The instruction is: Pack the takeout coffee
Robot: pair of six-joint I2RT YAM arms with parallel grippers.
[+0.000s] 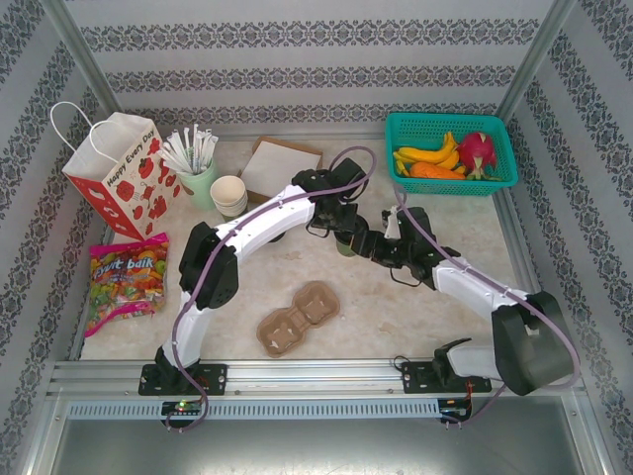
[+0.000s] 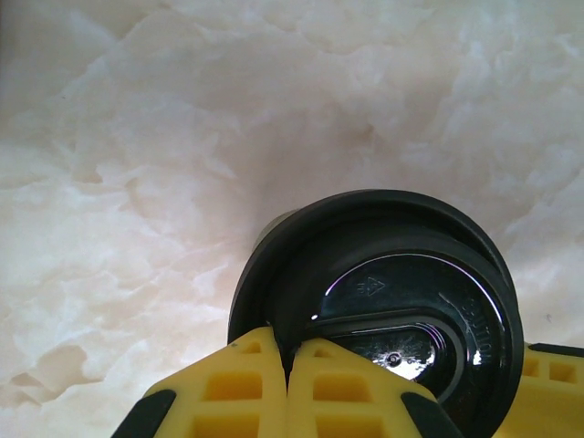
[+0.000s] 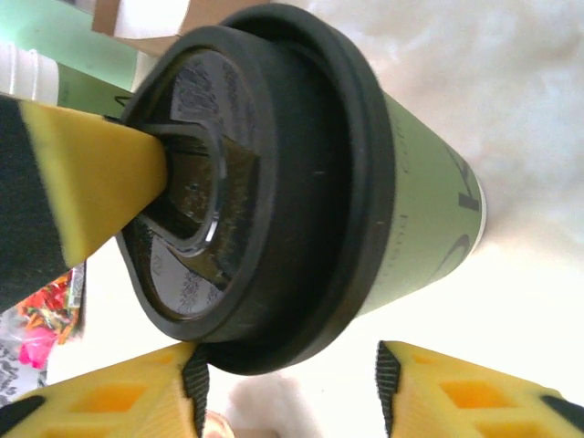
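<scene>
Logging takeout coffee cup [image 1: 345, 245] upright at centre of table [image 1: 386, 317], off all edges | I read left gripper [image 2: 287, 383] pinched together, tips on its black lid [image 2: 401, 274] | right gripper [image 3: 287, 401] jaws apart, cup just ahead between them.

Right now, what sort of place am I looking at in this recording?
Probably a lab test cell staged as a takeout counter: a marble-look table inside patterned walls, with a lidded coffee cup, a cardboard cup carrier, a paper gift bag and a cup of wrapped straws.

Coffee cup [image 1: 345, 245] mostly hidden from above — lid [image 2: 392, 274] covered by the grippers.
</scene>
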